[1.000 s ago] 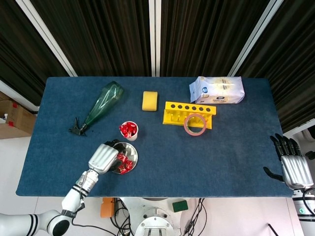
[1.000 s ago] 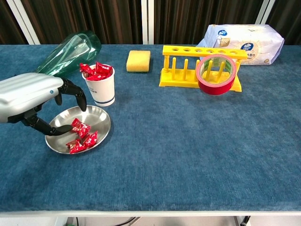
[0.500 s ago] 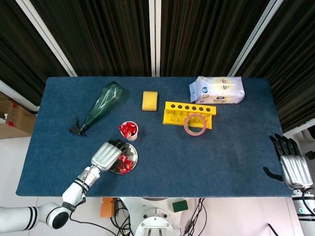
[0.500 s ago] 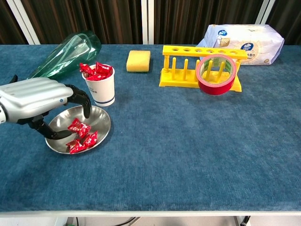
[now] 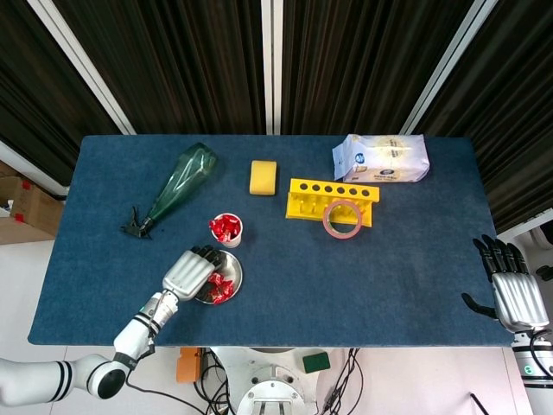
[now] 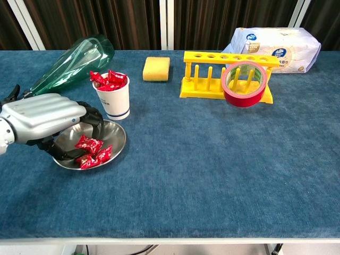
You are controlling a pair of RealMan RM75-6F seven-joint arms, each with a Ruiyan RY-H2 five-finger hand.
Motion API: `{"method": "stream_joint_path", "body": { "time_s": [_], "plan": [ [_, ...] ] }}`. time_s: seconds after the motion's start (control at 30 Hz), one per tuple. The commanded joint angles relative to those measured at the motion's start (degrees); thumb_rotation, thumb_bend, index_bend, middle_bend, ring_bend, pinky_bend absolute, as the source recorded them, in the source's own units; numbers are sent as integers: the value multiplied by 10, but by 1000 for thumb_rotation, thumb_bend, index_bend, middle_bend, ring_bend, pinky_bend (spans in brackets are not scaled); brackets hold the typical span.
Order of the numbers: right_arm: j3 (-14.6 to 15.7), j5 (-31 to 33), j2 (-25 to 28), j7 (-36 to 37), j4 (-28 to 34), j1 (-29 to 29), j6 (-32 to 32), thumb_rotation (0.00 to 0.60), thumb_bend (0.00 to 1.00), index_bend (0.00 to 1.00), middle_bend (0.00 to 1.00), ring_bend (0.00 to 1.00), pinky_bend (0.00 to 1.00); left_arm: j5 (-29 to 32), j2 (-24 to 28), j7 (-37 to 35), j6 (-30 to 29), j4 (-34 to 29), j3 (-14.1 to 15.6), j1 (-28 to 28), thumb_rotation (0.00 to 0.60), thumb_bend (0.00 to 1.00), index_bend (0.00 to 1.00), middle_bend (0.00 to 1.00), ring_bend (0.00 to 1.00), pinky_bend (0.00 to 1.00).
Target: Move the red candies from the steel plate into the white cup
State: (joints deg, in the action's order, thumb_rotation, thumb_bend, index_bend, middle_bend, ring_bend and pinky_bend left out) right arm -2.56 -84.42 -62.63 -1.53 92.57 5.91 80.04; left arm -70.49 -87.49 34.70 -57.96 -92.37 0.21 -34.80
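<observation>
Your red candies (image 6: 90, 151) lie in the steel plate (image 6: 112, 139), directly under your left hand (image 6: 45, 117), and a heap of them already fills the white cup (image 6: 112, 99) just beyond its fingertips (image 6: 96, 115). Since half a second ago that hand has sunk lower over the plate: in the chest view the dark fingers now curl down inside the far rim and the candies sit closer between fingers and thumb. The pile has bunched slightly, but whether any candy is actually pinched cannot be told; the fingers are bent, not fully closed. From the head view the left hand (image 5: 188, 271) covers the plate's left half.

Left of the cup, beyond your left hand, the green bottle (image 6: 71, 59) lies on its side. The yellow sponge (image 6: 156, 68), yellow rack (image 6: 226, 74) with the red tape roll (image 6: 244, 84) leaning on it, and the white bag (image 6: 276, 43) are well apart to its right, unmoved.

Your right hand (image 5: 515, 292) hangs off the table's right edge as before, fingers spread, holding nothing.
</observation>
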Motion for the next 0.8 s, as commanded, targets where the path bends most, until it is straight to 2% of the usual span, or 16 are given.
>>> {"method": "stream_joint_path", "body": {
  "time_s": [0.03, 0.23, 0.5, 0.6, 0.67, 0.8],
  "plan": [
    [0, 0, 0, 0, 0, 0, 0, 600, 200, 0, 0, 0, 0, 2, -2, 0, -4, -2, -1, 2, 600, 317, 490, 235, 184, 325],
    [1, -2, 0, 0, 0, 0, 0, 600, 199, 0, 0, 0, 0, -16, 4, -12, -24, -19, 1, 10, 600, 319, 551, 256, 193, 333],
    [1, -1, -1, -2, 1, 1, -2, 600, 199, 0, 0, 0, 0, -85, 53, 0, -88, -105, 14, 32, 600, 321, 570, 291, 199, 349],
    [2, -2, -2, -6, 1, 2, -3, 600, 200, 0, 0, 0, 0, -112, 65, -10, -109, -120, -3, 30, 600, 339, 583, 342, 226, 378],
    [3, -4, -2, -6, 2, 1, 0, 600, 200, 0, 0, 0, 0, -117, 69, -25, -117, -119, -29, 22, 600, 355, 588, 362, 235, 396],
    [1, -4, 0, -2, 2, -1, 5, 600, 199, 0, 0, 0, 0, -80, 69, -39, -105, -101, -76, 3, 600, 372, 597, 369, 239, 406]
  ]
}}
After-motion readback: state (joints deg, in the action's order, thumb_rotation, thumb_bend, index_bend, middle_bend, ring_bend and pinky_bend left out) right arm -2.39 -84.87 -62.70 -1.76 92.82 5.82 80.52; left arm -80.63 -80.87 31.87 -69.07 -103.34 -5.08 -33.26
